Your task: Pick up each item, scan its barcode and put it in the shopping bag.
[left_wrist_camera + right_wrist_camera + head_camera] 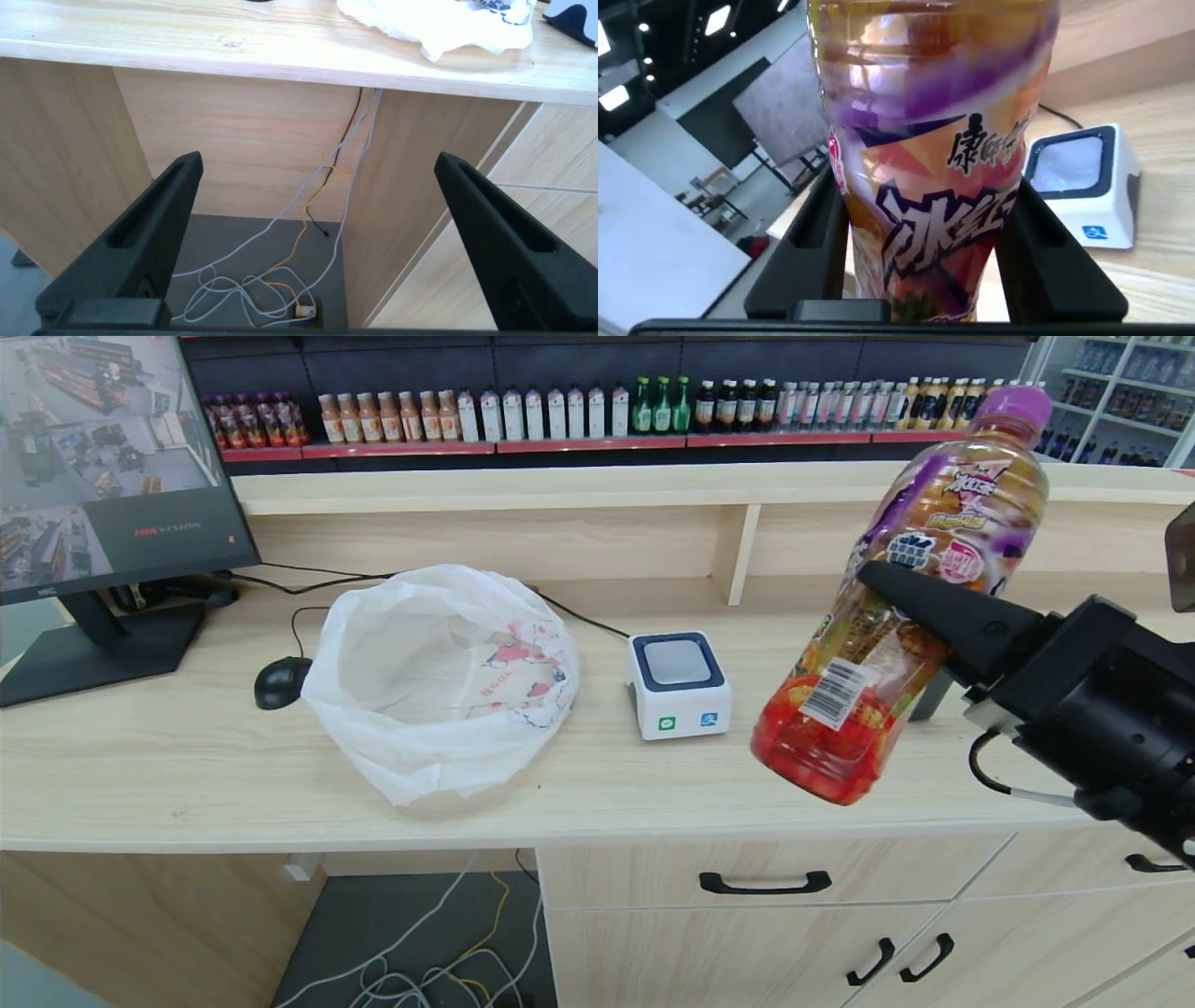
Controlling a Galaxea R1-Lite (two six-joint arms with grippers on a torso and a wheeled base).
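Observation:
A drink bottle (pixel 934 523) with a purple cap and a purple-orange label hangs tilted above the counter's right side, cap up and away, barcode on its lower part facing the head camera. My right gripper (pixel 901 635) is shut on its middle; in the right wrist view the fingers (pixel 808 243) press both sides of the bottle (pixel 934 93). The white barcode scanner (pixel 679 683) stands on the counter to the bottle's left, window up, and is also in the right wrist view (pixel 1083 187). The white shopping bag (pixel 439 677) sits open further left. My left gripper (pixel 318 168) is open, low in front of the counter.
A monitor (pixel 103 457) on a black stand and a black mouse (pixel 283 681) occupy the counter's left end. A raised wooden shelf (pixel 653 485) runs along the back. Cables (pixel 280 280) hang under the counter; drawers (pixel 766 882) are below on the right.

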